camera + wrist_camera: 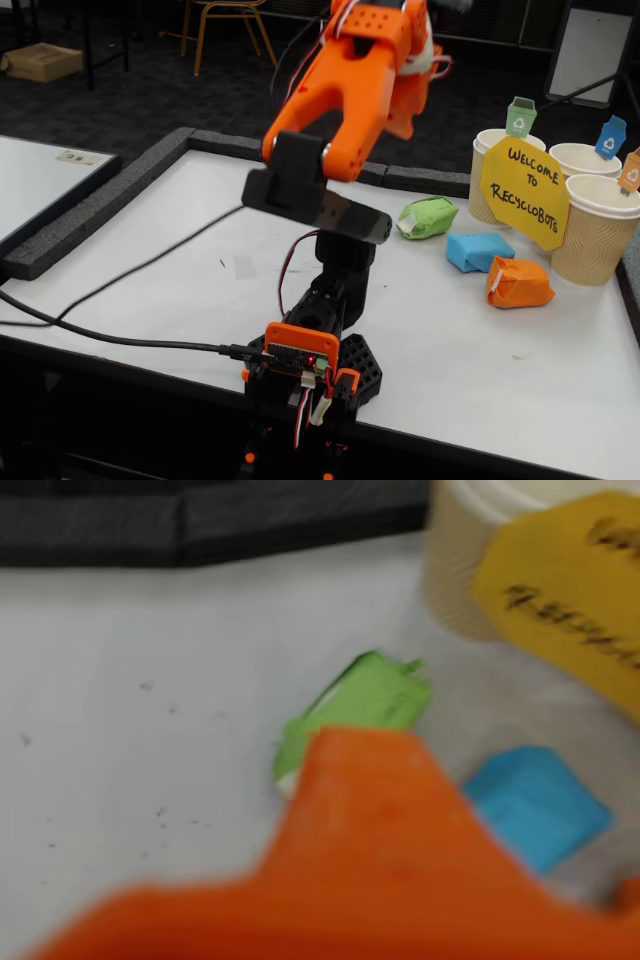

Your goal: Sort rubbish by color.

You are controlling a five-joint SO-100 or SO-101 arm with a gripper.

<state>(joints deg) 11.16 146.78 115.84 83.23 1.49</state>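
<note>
Hovering above green lump [365, 705] at frame centre, hand [380, 810] held nothing; its opening wasn't discernible. Best to centre before descending, clear of blue lump [535, 805].

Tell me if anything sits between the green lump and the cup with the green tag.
Nothing visible does. In the fixed view the green lump lies on bare table just left of the green-tagged cup; the yellow sign leans against the cups further right, off that path.

In the fixed view, on the table [500, 380]: arm base [312, 365] at front centre. To its right, a slanting row of far lump [428, 217], middle lump [479, 250] and near lump [518, 283], each farther right. Behind these, three cups [598, 230], with a sign [524, 192] in front of them.
</note>
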